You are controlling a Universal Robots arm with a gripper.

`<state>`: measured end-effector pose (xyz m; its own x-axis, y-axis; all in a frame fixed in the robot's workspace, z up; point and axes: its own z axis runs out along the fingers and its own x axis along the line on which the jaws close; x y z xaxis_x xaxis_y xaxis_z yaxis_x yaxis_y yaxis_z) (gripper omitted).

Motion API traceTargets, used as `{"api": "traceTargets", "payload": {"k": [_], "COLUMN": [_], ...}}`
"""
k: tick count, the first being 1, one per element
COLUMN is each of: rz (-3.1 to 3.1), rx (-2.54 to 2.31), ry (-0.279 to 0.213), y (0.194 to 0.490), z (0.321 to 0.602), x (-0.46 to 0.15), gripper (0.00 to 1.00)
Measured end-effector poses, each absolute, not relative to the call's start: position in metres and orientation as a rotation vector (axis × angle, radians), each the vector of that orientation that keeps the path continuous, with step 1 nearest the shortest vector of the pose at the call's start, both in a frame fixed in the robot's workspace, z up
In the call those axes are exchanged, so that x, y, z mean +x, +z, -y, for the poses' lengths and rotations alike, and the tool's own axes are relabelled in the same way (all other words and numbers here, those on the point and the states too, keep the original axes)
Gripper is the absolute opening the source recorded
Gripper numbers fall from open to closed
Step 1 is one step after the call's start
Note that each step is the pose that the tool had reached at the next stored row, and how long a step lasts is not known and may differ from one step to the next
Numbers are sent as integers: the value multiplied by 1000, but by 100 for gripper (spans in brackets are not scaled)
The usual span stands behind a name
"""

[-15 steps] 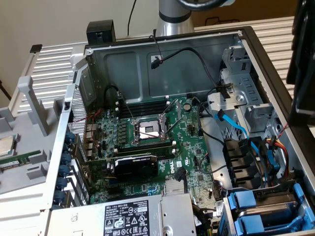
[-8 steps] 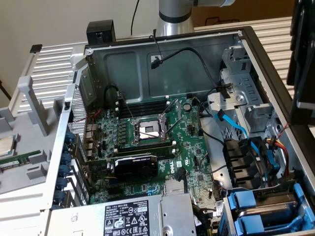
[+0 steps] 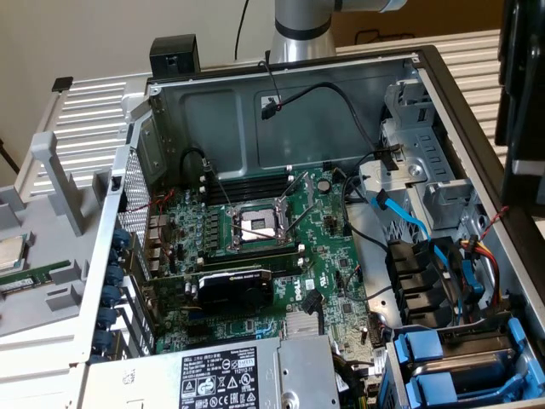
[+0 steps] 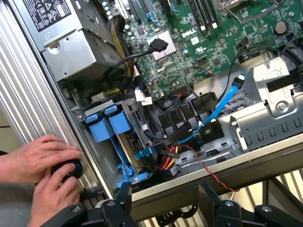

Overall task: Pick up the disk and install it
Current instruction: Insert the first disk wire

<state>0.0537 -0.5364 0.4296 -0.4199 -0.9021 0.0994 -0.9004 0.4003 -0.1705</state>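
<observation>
My gripper (image 4: 165, 190) is open, its two dark fingers (image 4: 124, 195) spread wide with nothing between them. It hangs over the side rim of an open computer case (image 4: 222, 170), close to the drive bay. Two blue-railed drive trays (image 4: 110, 125) sit side by side in that bay, a grey drive edge (image 4: 127, 147) showing beneath them. The same blue trays (image 3: 436, 358) lie at the case's near corner on the exterior view's right. I cannot tell whether either one is the disk; no labelled face of it shows.
A person's hands (image 4: 40, 168) hold a black knob (image 4: 71, 166) at the case's outer wall beside the bay. Blue and red cables (image 4: 218, 106) cross the bay area. The motherboard (image 3: 255, 247), power supply (image 3: 230, 375) and metal cage (image 3: 417, 162) fill the case. The arm's column (image 3: 294, 30) rises behind.
</observation>
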Motion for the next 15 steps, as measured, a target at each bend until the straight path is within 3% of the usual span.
{"api": "traceTargets", "payload": {"k": [15], "rz": [-2673], "rx": [-1608], "ry": [-315], "y": [414], "z": [535], "x": [49], "gripper": [67]}}
